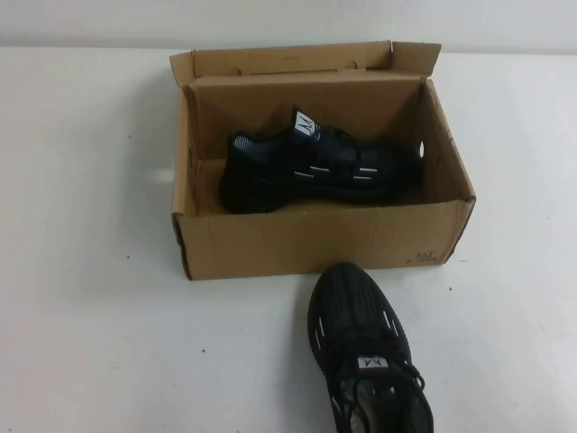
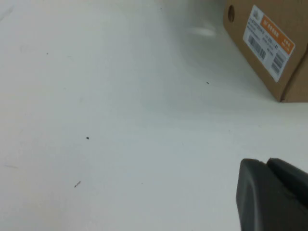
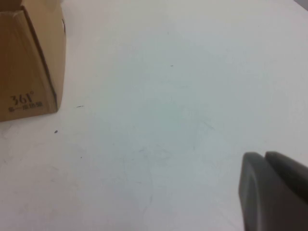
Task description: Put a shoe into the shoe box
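Shoe (image 1: 311, 167) lying inside open box (image 1: 315, 239) toward the tabletop's (image 1: 90, 316) far edge, second shoe (image 1: 365, 347) at near edge, left end effector (image 2: 272, 192) and right end effector (image 3: 274, 190) both closed, empty, above bare tabletop.

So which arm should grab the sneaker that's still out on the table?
Probably the right. The loose sneaker lies right of centre, in front of the shoe box, which already holds its pair-mate. Both the left gripper and the right gripper are shut, hovering over bare table.
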`<state>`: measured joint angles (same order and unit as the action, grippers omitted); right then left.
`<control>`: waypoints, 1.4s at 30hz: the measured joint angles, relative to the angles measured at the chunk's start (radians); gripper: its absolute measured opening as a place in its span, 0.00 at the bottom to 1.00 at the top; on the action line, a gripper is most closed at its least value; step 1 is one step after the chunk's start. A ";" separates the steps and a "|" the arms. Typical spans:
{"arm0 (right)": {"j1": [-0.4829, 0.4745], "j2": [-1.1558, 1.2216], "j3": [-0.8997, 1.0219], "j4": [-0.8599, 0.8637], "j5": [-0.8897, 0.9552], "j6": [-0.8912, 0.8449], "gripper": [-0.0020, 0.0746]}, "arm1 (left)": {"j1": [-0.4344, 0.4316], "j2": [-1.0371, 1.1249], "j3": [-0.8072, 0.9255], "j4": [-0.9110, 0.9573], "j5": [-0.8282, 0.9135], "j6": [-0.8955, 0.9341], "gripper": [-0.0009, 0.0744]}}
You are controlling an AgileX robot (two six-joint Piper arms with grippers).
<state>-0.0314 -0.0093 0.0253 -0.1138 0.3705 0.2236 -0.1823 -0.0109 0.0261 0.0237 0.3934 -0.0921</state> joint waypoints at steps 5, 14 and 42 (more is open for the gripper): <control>0.000 0.000 0.000 0.000 0.000 0.000 0.01 | 0.000 0.000 0.000 0.000 0.000 0.000 0.01; 0.000 0.000 0.000 0.000 0.000 0.000 0.01 | 0.000 0.000 0.000 0.000 0.000 0.000 0.01; 0.000 0.000 0.000 0.000 -0.036 0.000 0.01 | 0.000 0.000 0.000 0.000 -0.006 0.000 0.01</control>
<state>-0.0314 -0.0093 0.0253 -0.1138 0.3348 0.2236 -0.1823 -0.0109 0.0261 0.0237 0.3876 -0.0921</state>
